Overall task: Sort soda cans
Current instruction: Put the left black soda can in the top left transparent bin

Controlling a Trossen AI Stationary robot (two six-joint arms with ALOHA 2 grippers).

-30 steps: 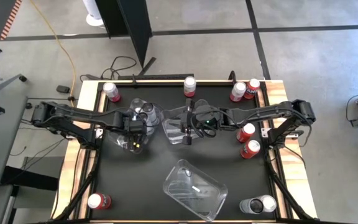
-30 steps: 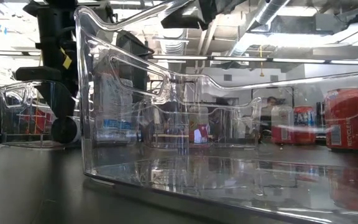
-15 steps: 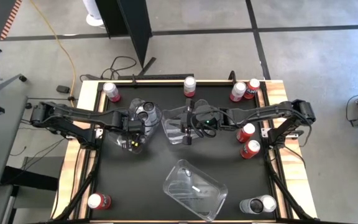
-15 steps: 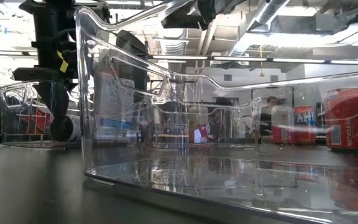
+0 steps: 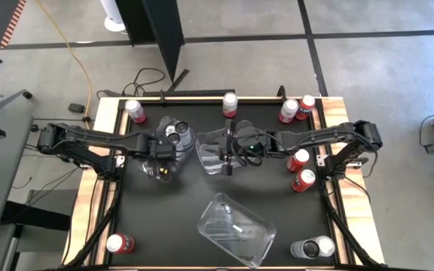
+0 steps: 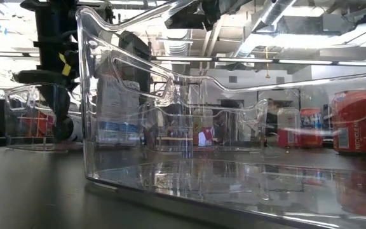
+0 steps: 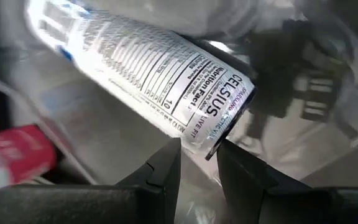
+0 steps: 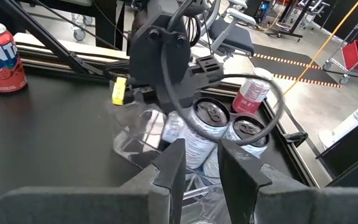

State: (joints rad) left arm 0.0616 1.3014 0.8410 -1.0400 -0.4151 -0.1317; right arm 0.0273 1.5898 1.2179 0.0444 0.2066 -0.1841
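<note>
Your left gripper (image 5: 161, 167) hangs at the near end of a clear bin (image 5: 187, 144) on the left side of the table (image 5: 157, 218). Two black-topped soda cans (image 5: 173, 134) stand in that bin. A white can (image 7: 160, 81) lies right in front of this claw. You cannot tell if the claw is clamped on anything.

Your right gripper (image 5: 224, 156) is at the middle bin (image 5: 209, 160). That claw is empty.

Red cans (image 5: 300, 169) stand on the right side. A third bin (image 5: 236, 229) lies near the front.
</note>
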